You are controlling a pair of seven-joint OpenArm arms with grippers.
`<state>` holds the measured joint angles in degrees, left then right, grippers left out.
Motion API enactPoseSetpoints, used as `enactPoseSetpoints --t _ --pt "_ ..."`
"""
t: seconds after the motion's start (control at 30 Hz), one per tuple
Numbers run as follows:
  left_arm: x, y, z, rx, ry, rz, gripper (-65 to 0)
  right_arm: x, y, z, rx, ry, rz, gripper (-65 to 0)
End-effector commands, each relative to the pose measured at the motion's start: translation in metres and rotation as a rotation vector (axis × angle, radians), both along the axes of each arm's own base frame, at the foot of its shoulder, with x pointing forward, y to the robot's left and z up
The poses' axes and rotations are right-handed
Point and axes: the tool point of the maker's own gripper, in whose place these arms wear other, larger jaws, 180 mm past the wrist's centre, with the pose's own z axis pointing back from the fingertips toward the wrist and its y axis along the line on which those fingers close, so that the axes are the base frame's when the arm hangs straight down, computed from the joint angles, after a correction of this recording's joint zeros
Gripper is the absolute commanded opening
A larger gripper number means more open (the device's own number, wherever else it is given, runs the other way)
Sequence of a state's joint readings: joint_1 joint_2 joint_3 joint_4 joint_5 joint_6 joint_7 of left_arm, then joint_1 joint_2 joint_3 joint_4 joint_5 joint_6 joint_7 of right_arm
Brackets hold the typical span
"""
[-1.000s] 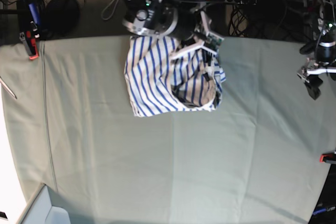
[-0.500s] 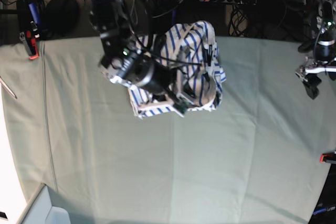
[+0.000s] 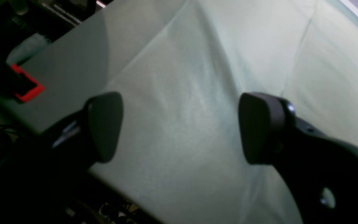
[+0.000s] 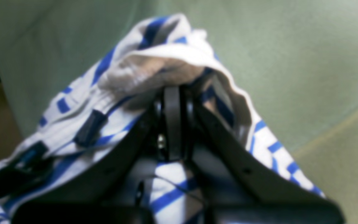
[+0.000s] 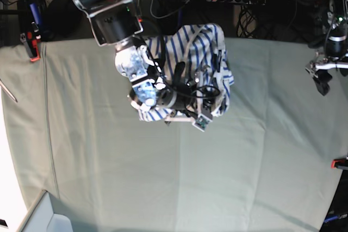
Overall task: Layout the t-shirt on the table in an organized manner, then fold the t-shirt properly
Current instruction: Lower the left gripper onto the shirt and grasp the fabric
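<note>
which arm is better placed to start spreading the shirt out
Right. Its hand is shut on a bunched fold of the t-shirt, over the heap. The left hand is open with only bare table between its fingers, off at the table's edge.

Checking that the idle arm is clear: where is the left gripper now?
In the base view the left gripper hangs open at the table's far right edge, apart from the t-shirt.

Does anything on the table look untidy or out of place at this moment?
Yes. The white, blue-striped fabric t-shirt lies bunched in a crumpled heap near the far edge of the pale grey-green cloth-covered table, not spread flat. Nothing looks spilled or damaged.
</note>
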<state>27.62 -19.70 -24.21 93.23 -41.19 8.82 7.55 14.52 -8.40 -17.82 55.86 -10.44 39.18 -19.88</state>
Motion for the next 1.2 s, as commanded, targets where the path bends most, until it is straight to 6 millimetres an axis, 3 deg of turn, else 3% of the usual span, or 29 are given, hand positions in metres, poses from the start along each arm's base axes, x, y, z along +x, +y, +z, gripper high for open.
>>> enactPoseSetpoints --t 0.0,0.23,0.7,0.83,0.97,1.17 --pt "0.006 0.003 0.014 0.033 -0.037 -0.010 -8.7 0.024 0.005 0.019 0.044 -0.062 -0.055 -65.0" --pt "0.007 0.000 0.013 0.030 -0.036 -0.016 -8.7 0.034 0.011 0.042 0.122 -0.143 -0.081 -65.0" --pt "0.015 -0.046 -0.008 -0.027 0.001 -0.126 -8.7 0.041 0.021 0.067 0.271 -0.120 -0.130 -65.0" --pt "0.016 -0.069 -0.017 -0.065 0.018 -0.175 -8.4 0.040 0.019 0.092 0.306 -0.186 -0.138 -65.0" --pt "0.029 -0.116 -0.010 -0.113 -0.016 -0.284 -8.3 0.033 0.017 0.127 0.353 -0.276 -0.145 -65.0" --pt "0.035 -0.188 -0.010 -0.194 -0.023 -0.451 -8.2 0.023 -0.030 0.121 0.256 -0.302 -0.197 -65.0"
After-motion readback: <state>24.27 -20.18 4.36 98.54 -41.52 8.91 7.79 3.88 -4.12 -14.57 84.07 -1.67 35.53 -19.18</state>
